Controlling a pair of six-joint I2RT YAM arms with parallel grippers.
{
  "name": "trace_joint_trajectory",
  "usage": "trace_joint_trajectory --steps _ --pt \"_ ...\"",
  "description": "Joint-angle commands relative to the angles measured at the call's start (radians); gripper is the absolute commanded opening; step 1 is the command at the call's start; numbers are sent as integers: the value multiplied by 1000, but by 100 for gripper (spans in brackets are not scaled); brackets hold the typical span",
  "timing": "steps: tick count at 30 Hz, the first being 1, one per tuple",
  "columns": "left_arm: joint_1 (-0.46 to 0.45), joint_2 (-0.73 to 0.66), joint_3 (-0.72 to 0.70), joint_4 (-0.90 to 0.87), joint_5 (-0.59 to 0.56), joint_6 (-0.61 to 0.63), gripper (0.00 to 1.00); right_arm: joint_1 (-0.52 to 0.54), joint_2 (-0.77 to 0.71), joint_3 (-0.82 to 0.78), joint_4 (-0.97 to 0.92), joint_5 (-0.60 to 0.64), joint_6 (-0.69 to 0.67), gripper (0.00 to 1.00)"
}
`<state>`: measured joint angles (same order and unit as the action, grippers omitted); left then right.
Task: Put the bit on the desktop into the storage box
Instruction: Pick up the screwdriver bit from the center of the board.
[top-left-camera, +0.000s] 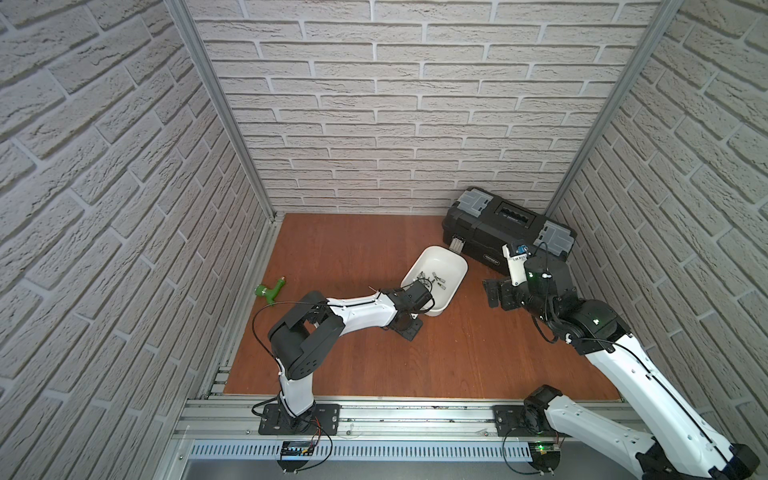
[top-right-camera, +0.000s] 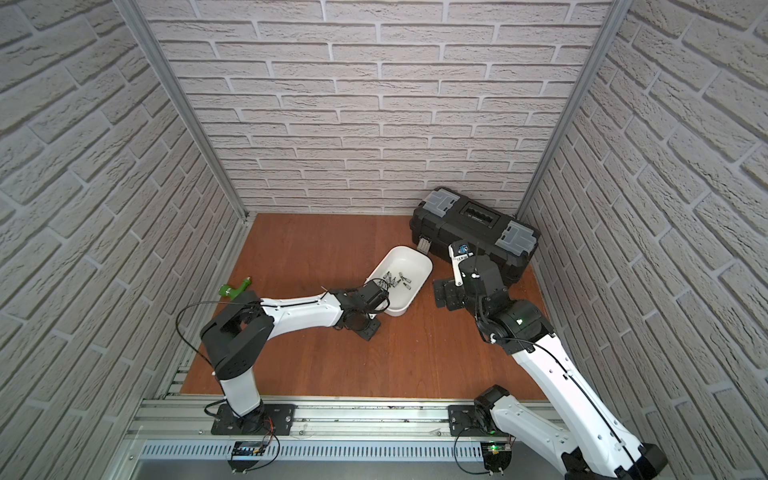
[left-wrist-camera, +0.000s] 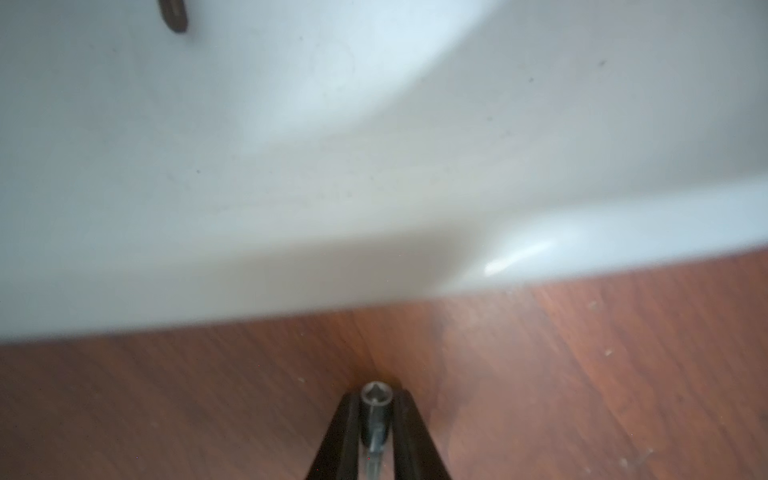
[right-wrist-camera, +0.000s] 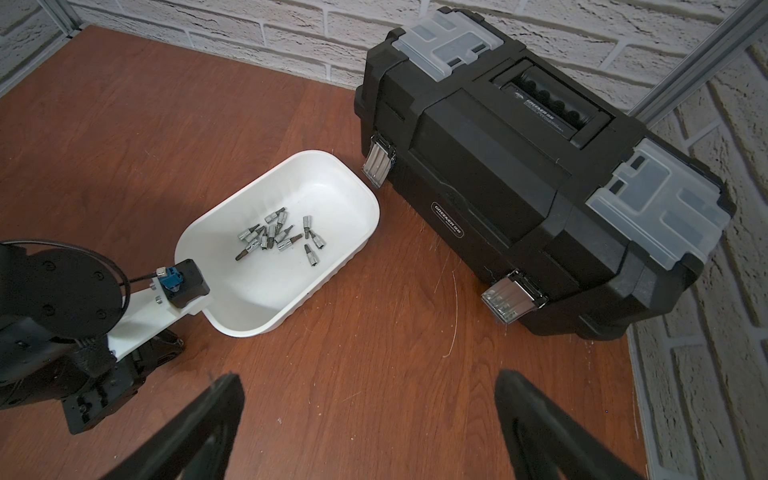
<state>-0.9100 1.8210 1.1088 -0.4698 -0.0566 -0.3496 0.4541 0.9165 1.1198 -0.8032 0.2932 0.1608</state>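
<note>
My left gripper (left-wrist-camera: 376, 405) is shut on a small grey metal bit (left-wrist-camera: 375, 394), whose socket end shows between the two black fingers. It sits low over the reddish-brown desktop (top-left-camera: 415, 365), just outside the near rim of the white storage box (left-wrist-camera: 291, 166). In both top views the left wrist hides most of that gripper (top-left-camera: 409, 328). The storage box (top-left-camera: 440, 266) (right-wrist-camera: 332, 187) holds several loose bits (right-wrist-camera: 278, 237). My right gripper (right-wrist-camera: 370, 382) is open and empty above the desktop, to the right of the box (top-right-camera: 409, 259).
A big black toolbox (top-left-camera: 507, 228) with grey lid compartments stands at the back right, close behind the box. A green T-shaped tool (top-left-camera: 269, 289) lies at the left edge. An aluminium rail (top-left-camera: 415, 409) runs along the front. Brick walls enclose three sides.
</note>
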Motion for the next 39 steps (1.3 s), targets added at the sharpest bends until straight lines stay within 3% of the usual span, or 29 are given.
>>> trace_joint_trajectory --steps 1,10,23,30,39 --pt "5 14 -10 -9 -13 -6 14 -3 -4 5 38 15 0 99" --pt "3 -55 -51 0 -11 -16 8 -3 -8 2 36 16 1 99" --pt "-3 -274 -91 16 -42 8 8 -3 -14 -5 39 14 8 99" --pt "2 -327 1 -2 -76 76 8 -3 -16 -5 40 11 7 99" --pt "42 -230 197 -20 -66 176 7 -3 -26 -2 32 16 8 99"
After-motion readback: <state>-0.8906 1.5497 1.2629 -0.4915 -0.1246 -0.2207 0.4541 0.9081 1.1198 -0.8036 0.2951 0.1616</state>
